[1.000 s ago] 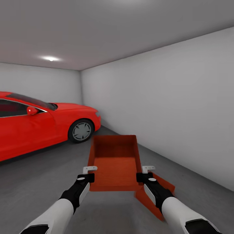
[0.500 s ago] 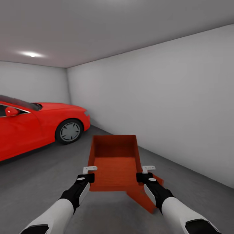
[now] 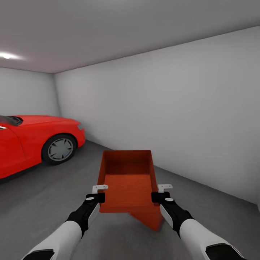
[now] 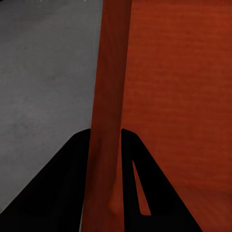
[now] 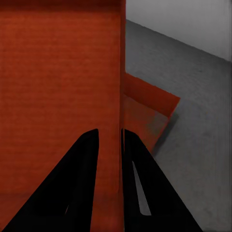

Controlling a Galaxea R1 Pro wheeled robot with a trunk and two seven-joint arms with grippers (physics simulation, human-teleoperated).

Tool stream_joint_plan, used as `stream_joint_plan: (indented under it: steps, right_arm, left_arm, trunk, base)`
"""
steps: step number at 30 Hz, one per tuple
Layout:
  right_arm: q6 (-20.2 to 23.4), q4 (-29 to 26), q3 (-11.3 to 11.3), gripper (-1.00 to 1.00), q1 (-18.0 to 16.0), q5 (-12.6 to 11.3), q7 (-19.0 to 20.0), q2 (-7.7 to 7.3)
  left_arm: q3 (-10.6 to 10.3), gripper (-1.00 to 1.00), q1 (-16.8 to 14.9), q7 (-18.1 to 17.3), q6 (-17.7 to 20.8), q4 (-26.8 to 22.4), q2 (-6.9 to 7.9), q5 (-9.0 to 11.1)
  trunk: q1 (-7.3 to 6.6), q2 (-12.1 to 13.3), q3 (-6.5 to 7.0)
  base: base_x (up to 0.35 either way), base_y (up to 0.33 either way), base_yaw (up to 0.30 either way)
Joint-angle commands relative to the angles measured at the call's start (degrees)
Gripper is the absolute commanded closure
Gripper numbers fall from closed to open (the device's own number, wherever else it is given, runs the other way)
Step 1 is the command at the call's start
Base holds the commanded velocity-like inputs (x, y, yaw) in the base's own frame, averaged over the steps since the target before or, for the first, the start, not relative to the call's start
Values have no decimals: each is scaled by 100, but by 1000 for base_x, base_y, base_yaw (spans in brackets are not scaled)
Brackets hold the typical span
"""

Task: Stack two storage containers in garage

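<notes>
I am in the garage, holding one red-orange storage container (image 3: 126, 180) level in front of me above the floor (image 3: 43, 206). My left gripper (image 3: 96, 197) is shut on its left wall (image 4: 108, 72), and my right gripper (image 3: 159, 197) is shut on its right wall (image 5: 120, 72). The second storage container (image 3: 148, 217) lies on the dark concrete just below and slightly right of the held one, mostly hidden by it. The right wrist view shows a corner of that container (image 5: 147, 108) past the held wall.
A red car (image 3: 32, 139) is parked at the left, its front wheel (image 3: 59, 148) facing me. A plain white-grey wall (image 3: 187, 115) runs along the right and meets the back wall in the far corner. Open concrete lies between the car and the containers.
The whole view has swung to the right, so the car sits further left in the picture. The container on the floor now appears more directly under the held one. Both grips are unchanged.
</notes>
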Motion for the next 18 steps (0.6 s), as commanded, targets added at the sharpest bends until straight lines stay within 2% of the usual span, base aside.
stream_joint_plan:
  steps: [1,18]
  right_arm:
    - [29,-1,17,100,3,-148,53,1]
    - [29,-9,17,100,3,-151,53,1]
  left_arm:
    - [176,100,-2,392,47,-301,-9,182]
    - [176,100,-2,392,47,-301,-16,182]
  trunk:
    - [2,-5,-3]
    - [2,-5,-3]
  base:
    - [0,0,-286]
    - [0,0,-286]
